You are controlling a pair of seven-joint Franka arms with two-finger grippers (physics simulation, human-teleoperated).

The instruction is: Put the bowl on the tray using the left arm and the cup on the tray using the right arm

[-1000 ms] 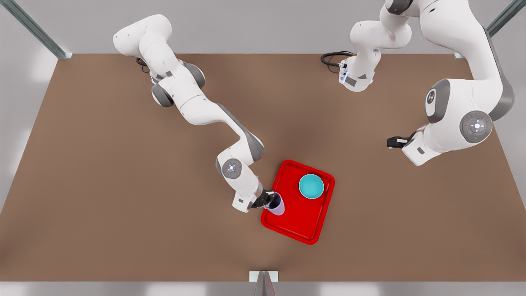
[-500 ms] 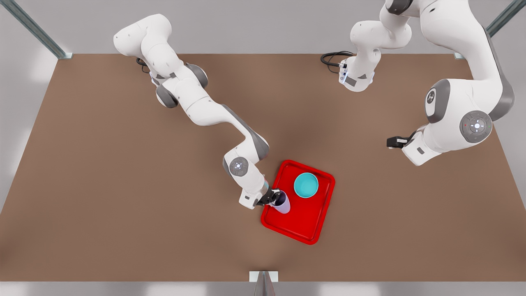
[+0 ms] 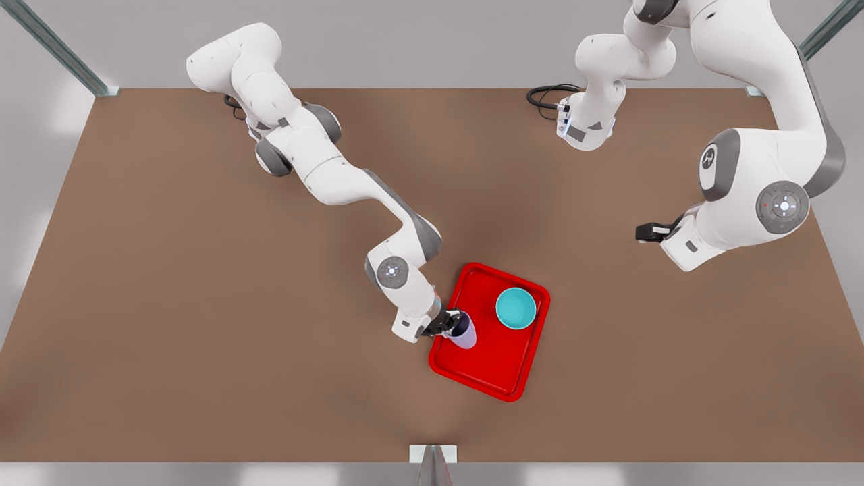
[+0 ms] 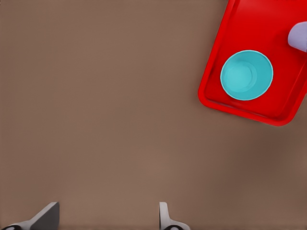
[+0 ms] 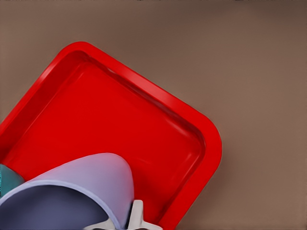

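bowl [image 3: 516, 308] slid right, one cup [image 3: 464, 332], one tray [image 3: 501, 368]

Tray [image 3: 503, 374]: bright red, uniform, glossy highlights along the rim. Bowl [image 3: 516, 308]: teal, plain, unpatterned. Cup [image 3: 465, 333]: pale lavender outside, darker purple-blue inside. Tabletop [image 3: 169, 304]: matte brown, unpatterned. Arms: white shells with grey joint sections. Background wall: light grey.

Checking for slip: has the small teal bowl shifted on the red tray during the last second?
Yes. The small teal bowl slid toward the front view's right rim of the flat red tray.
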